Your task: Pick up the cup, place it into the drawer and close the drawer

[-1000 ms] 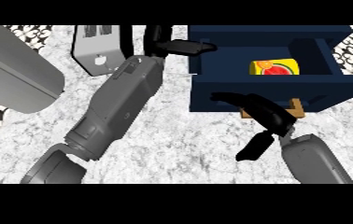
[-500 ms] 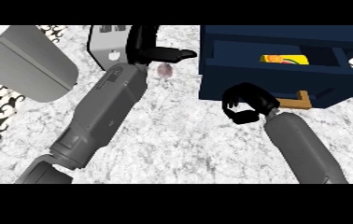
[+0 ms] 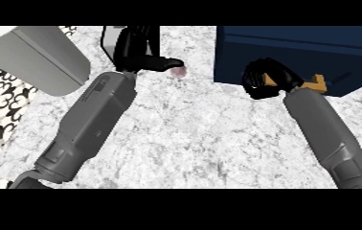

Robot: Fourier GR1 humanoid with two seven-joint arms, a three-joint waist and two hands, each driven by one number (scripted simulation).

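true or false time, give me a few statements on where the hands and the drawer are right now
1. The right hand is at the front of the navy drawer. True.
2. The right hand's fingers are straight. False: they are curled.
3. The left hand rests on the drawer. False: it is over the counter, to the left of the drawer.
4. A brown handle shows beside the right hand. True.
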